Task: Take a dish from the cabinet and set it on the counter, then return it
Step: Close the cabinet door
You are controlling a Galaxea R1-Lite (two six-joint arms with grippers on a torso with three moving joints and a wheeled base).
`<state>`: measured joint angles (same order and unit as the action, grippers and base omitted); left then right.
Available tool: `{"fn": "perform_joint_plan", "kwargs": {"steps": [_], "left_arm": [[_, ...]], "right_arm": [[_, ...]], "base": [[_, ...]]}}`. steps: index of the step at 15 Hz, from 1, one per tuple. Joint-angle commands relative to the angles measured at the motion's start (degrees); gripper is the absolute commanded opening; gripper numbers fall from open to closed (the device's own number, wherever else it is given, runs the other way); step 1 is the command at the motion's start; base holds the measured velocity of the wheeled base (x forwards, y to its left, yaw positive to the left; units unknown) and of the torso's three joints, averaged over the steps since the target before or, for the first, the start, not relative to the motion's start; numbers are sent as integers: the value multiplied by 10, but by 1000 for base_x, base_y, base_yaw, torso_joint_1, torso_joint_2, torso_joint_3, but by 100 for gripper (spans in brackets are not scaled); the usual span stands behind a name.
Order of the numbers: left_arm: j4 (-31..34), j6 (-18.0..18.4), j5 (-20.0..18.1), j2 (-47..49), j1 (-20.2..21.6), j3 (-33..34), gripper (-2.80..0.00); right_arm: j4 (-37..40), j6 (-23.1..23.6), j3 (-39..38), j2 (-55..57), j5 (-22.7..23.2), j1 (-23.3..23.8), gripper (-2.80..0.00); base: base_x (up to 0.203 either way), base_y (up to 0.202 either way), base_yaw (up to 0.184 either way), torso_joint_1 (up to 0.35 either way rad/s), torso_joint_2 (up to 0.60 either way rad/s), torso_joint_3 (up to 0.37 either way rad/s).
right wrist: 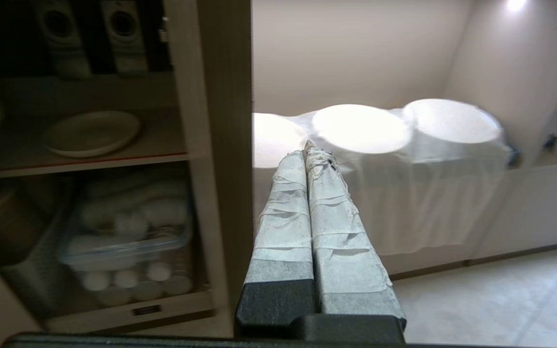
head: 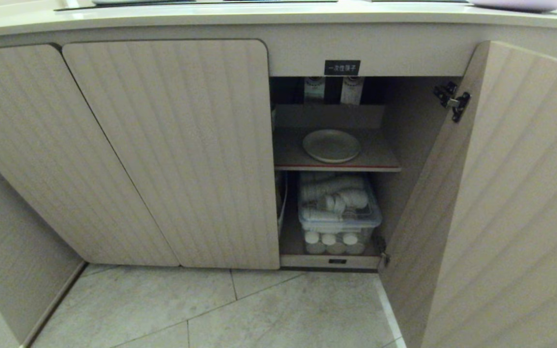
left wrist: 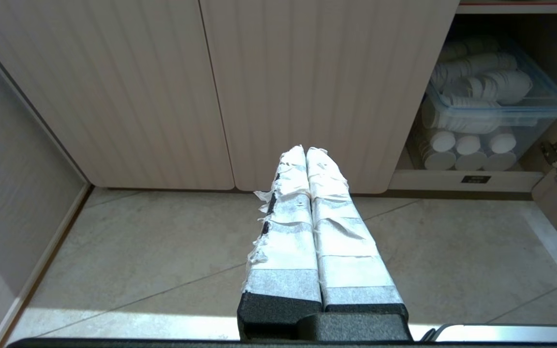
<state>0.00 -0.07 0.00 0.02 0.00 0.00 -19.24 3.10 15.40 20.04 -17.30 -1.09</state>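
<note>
The dish [head: 331, 145] is a round cream plate lying flat on the inner shelf [head: 380, 157] of the open cabinet [head: 162, 145]; the right wrist view shows the dish [right wrist: 92, 133] too. The counter [head: 211, 19] runs along the top edge above the doors. Neither arm appears in the head view. My right gripper [right wrist: 306, 150] is shut and empty, out in front of the open door's edge [right wrist: 220, 145], to the right of the dish and well short of it. My left gripper [left wrist: 306, 151] is shut and empty, low over the floor before the closed doors.
The right-hand door [head: 501, 193] stands swung open. Below the shelf a clear plastic box [head: 339, 205] holds white cups and lids. A black label [head: 342, 67] sits above the opening. White stacked packs [right wrist: 380, 130] lie outside to the right. Tiled floor [head: 259, 309] spreads below.
</note>
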Motion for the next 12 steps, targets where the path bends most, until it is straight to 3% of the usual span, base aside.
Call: {"fn": "perform_joint_plan", "kwargs": {"steps": [1, 12], "left_arm": [[0, 0, 0, 0, 0, 0, -280], [0, 0, 0, 0, 0, 0, -280]], "right_arm": [[-2, -5, 0, 6, 5, -11, -280], [-5, -13, -1, -2, 18, -86, -280]], "base": [[0, 0, 0, 0, 0, 0], [0, 0, 0, 0, 0, 0]]}}
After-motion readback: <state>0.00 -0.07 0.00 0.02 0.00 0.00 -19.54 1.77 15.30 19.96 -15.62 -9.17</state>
